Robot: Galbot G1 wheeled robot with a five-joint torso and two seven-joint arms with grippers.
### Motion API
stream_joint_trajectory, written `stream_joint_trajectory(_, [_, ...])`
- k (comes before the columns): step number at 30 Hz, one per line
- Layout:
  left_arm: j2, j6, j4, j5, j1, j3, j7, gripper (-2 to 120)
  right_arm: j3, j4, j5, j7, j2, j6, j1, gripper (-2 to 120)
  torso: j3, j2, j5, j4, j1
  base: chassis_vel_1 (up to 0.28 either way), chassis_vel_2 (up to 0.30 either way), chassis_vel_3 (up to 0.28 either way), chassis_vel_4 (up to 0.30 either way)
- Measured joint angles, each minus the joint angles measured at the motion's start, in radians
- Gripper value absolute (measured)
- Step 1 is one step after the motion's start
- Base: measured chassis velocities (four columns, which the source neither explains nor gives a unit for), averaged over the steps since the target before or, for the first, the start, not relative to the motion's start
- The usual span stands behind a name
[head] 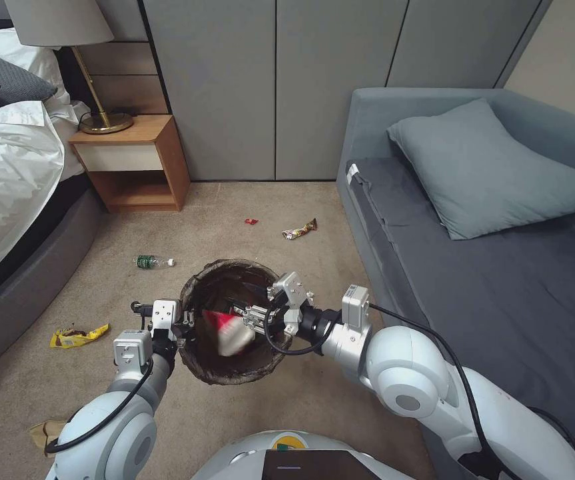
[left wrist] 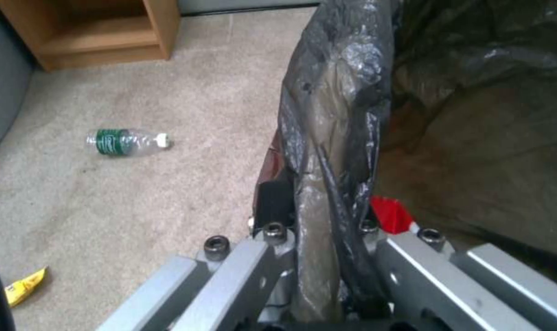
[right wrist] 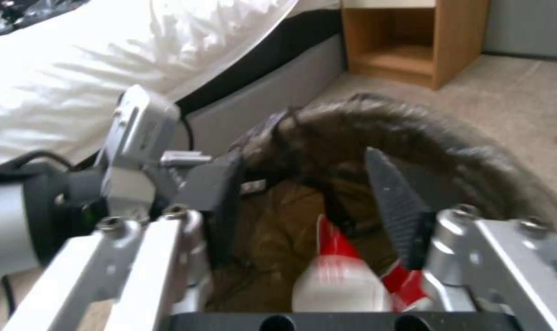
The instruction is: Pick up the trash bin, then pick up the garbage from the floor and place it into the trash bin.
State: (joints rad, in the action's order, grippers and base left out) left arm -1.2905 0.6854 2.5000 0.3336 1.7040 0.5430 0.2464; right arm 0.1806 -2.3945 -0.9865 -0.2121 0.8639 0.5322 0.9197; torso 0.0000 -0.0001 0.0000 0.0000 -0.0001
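Bed (head: 7, 167) was on my left, grey sofa (head: 500, 253) on my right, wooden nightstand (head: 134, 163) by the wall between them, beige carpet (head: 234, 220) underneath.

Trash bin (head: 234, 320) was held up off the carpet in front of me, dark liner over its rim. My left hand (head: 179, 325) was clenched on the bin's near-left rim: left wrist view showed one finger outside and one inside the bagged wall.

My right hand (head: 250, 319) was over the bin's mouth, reaching in from the right, fingers spread apart and released. A red-and-white snack packet (head: 228, 332) was just below those fingers, inside the bin opening, blurred; not gripped as far as right wrist view showed.

Rest of the garbage was on the carpet: green-labelled bottle (head: 152, 262) left of the bin, yellow wrapper (head: 77, 335) near the bed base, brown paper bag (head: 46, 433) by my left arm, foil wrapper (head: 299, 230) and small red scrap (head: 251, 221) further out toward the wall.
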Motion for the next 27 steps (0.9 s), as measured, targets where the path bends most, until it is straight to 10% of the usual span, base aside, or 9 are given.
stream_joint_trajectory(13, [0.003, 0.0, 0.0, 0.0, 0.001, 0.004, -0.005, 3, -0.162, -0.073, 0.049, -0.02, -0.045, -0.066, 0.028, 99, 0.0, 0.0, 0.0001, 0.0001, 0.0, 0.0, 0.0, 0.0, 0.0])
stream_joint_trajectory(27, [0.015, 0.0, 0.0, 0.011, 0.005, 0.031, -0.009, 3, -0.501, -0.054, 0.342, -0.048, -0.015, -0.237, 0.298, 100, 0.0, 0.0, 0.0001, -0.0002, 0.0, 0.0, 0.0, 0.0, 0.0])
